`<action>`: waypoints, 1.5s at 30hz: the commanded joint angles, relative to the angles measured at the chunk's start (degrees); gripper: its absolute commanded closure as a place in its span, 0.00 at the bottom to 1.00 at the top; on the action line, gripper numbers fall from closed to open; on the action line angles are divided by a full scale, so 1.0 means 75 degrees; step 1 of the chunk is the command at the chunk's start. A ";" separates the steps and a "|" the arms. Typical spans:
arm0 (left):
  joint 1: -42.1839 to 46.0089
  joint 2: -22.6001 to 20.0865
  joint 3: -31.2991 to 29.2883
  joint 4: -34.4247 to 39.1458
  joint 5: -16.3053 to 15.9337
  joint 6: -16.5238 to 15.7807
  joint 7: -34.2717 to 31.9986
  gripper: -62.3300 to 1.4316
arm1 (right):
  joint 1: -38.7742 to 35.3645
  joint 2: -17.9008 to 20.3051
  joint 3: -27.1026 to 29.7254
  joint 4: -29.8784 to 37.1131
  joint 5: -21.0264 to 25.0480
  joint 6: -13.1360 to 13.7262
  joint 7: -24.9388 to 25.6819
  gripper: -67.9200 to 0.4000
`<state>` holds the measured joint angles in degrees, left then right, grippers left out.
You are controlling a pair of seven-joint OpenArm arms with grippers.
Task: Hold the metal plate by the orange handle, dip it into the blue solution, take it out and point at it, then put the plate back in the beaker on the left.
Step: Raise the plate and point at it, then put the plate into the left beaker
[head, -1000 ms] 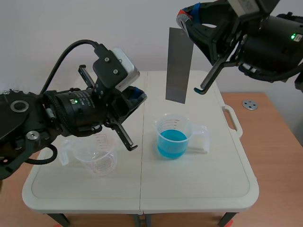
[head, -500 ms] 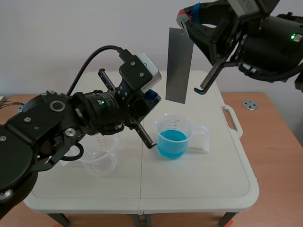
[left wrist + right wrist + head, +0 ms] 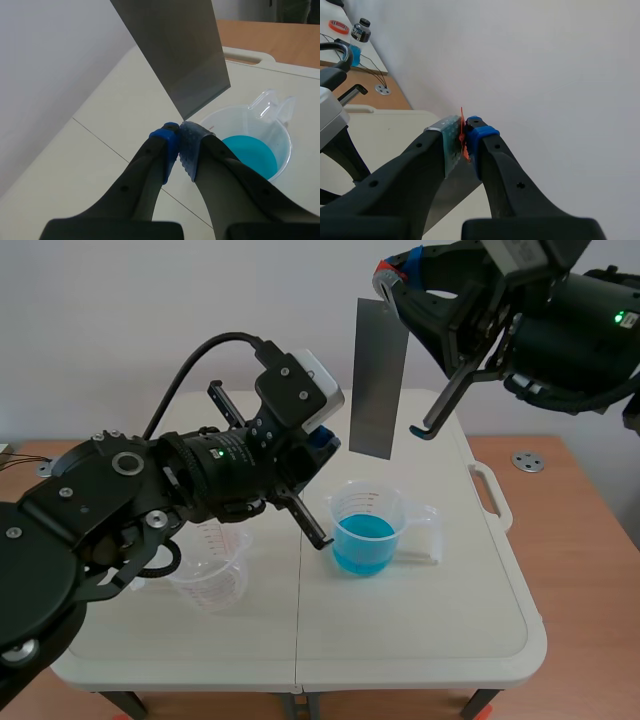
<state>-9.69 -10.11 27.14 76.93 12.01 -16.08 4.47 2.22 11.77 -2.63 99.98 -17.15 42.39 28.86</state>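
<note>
Left arm [image 3: 120, 500] and right arm [image 3: 570, 335]: chunky matte black, tiny green LEDs [image 3: 212, 452]. Left one's got a fat looping cable [image 3: 190, 365] and a white camera block [image 3: 315, 390]; left gripper [image 3: 180, 131] pads [image 3: 167, 144] are blue and grey-green.

You will find no wording here that you can read. The clear beaker [image 3: 207, 578] on the left of the tabletop carries red scale marks, but they are too small to make out.

A grey plate [image 3: 379, 378] hangs upright in the air, orange handle [image 3: 463, 135] uppermost, over a clear beaker [image 3: 366, 530] of blue solution [image 3: 364, 542]. An empty beaker [image 3: 210, 580] stands on the table's [image 3: 420, 620] left.
</note>
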 commanded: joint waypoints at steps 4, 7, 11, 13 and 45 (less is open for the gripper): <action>-0.0108 0.0073 -0.0012 0.0134 -0.0038 0.0067 -0.0105 0.92 | 0.0169 0.0038 0.0015 0.0163 0.0143 0.0044 0.0087 0.98; -0.0105 0.0070 -0.0012 0.0134 -0.0020 0.0064 -0.0090 0.92 | 0.0169 0.0038 0.0015 0.0163 0.0143 0.0044 0.0087 0.98; -0.0096 0.0044 -0.0020 0.0134 -0.0023 0.0070 -0.0041 0.92 | 0.0169 0.0038 0.0009 0.0163 0.0143 0.0044 0.0090 0.98; -0.0058 -0.0038 -0.0035 0.0140 -0.0026 0.0137 -0.0050 0.92 | 0.0169 0.0038 0.0009 0.0163 0.0154 0.0044 0.0093 0.98; 0.5662 -0.2570 -0.3558 0.3590 -0.0714 0.0440 -0.0921 0.92 | 0.0172 0.0038 -0.0087 0.0163 0.0169 0.0044 0.0265 0.98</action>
<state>32.08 -29.06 0.80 102.61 7.05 -13.10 -1.08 2.22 11.77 -2.76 100.01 -16.95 42.39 29.89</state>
